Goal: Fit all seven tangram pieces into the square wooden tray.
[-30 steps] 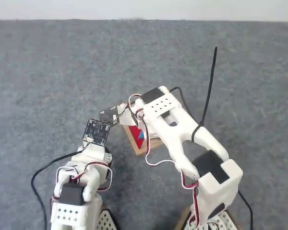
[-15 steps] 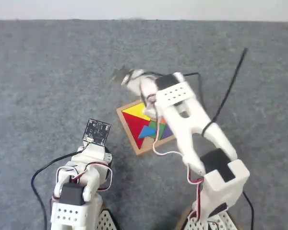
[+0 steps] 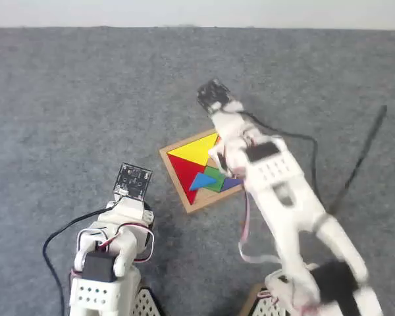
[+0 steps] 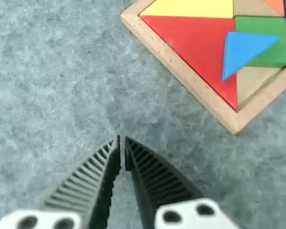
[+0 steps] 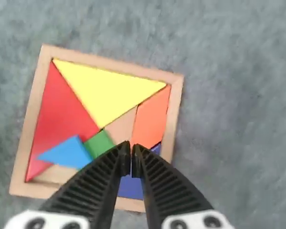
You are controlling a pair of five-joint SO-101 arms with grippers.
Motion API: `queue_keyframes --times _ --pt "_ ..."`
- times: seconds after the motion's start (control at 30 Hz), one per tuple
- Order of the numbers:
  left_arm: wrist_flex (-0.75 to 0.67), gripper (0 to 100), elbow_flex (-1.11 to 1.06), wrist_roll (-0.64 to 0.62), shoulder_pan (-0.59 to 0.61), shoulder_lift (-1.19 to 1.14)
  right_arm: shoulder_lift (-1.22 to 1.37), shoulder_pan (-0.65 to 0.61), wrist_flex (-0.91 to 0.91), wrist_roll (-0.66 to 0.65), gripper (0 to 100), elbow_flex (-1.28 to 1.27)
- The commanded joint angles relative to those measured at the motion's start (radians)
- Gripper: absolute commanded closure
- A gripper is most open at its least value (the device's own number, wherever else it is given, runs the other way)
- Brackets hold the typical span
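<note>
Right wrist view: my right pincer (image 5: 131,148), closed and empty, hangs over the square wooden tray (image 5: 32,119); left pincer (image 4: 122,140), closed too, sits just beside it; small blue triangle (image 5: 64,152) lies askew inside, so I judge nudging it flat comes next.

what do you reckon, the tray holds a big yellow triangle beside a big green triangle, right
Not quite. The big triangle beside the yellow triangle in the tray is red, not green; the right wrist view shows it.
</note>
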State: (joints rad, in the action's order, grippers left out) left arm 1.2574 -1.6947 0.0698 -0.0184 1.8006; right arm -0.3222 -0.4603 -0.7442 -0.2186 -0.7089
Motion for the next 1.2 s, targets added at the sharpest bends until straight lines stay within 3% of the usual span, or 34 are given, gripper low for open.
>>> queue_keyframes --times 0.0,0.13,0.37,0.93,1.17 --pt "0.003 98 0.01 0.002 0.0 0.015 -0.062 -0.079 0.044 0.028 99.0 -0.04" --pt "0.003 98 0.01 0.002 0.002 0.015 0.045 -0.162 0.044 0.029 99.0 0.038" --pt "0.003 98 0.01 0.002 0.002 0.015 0.223 -0.165 0.05 0.051 99.0 0.124" --pt "0.003 98 0.01 0.002 0.002 0.015 0.274 -0.168 0.12 0.112 99.0 0.143" --pt "0.003 98 0.01 0.002 0.002 0.015 0.335 -0.165 0.07 0.112 99.0 0.199"
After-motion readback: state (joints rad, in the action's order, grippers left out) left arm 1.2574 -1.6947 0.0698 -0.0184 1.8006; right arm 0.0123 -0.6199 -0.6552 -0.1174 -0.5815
